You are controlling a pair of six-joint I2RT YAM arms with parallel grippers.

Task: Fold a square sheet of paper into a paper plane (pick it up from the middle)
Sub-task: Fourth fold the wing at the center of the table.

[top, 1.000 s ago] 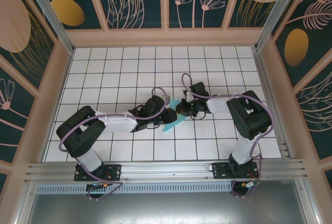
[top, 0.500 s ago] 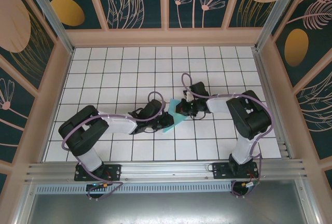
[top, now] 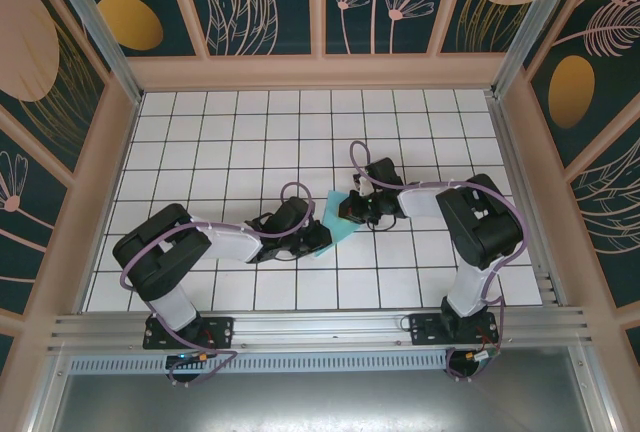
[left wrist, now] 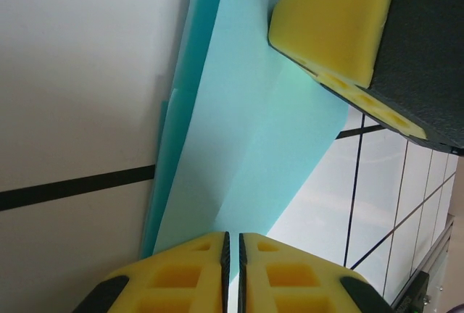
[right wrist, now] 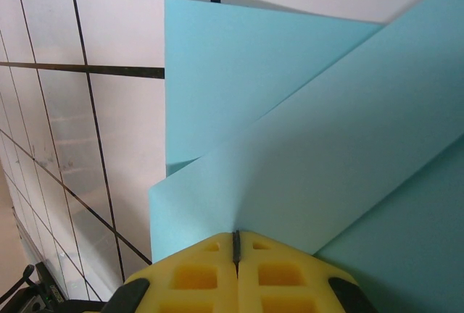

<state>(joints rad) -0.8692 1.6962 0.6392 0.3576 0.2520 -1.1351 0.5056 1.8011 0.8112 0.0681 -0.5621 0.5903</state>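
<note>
Gridded tabletop (top: 200, 132), patterned walls (top: 260, 2), left tool (left wrist: 232, 237) slightly open, right tool (right wrist: 235, 235) pinching folded blue paper (top: 340, 224)

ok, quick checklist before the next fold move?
1. Is the left gripper shut on the paper: not yet.
2. Is the right gripper shut on the paper: ok.
3. Are the two grippers apart, not touching: ok.
4. Is the paper free of tears where visible: ok.
5. Are the folded edges lined up: cannot tell.
6. Is the paper lifted off the table: cannot tell.
</note>
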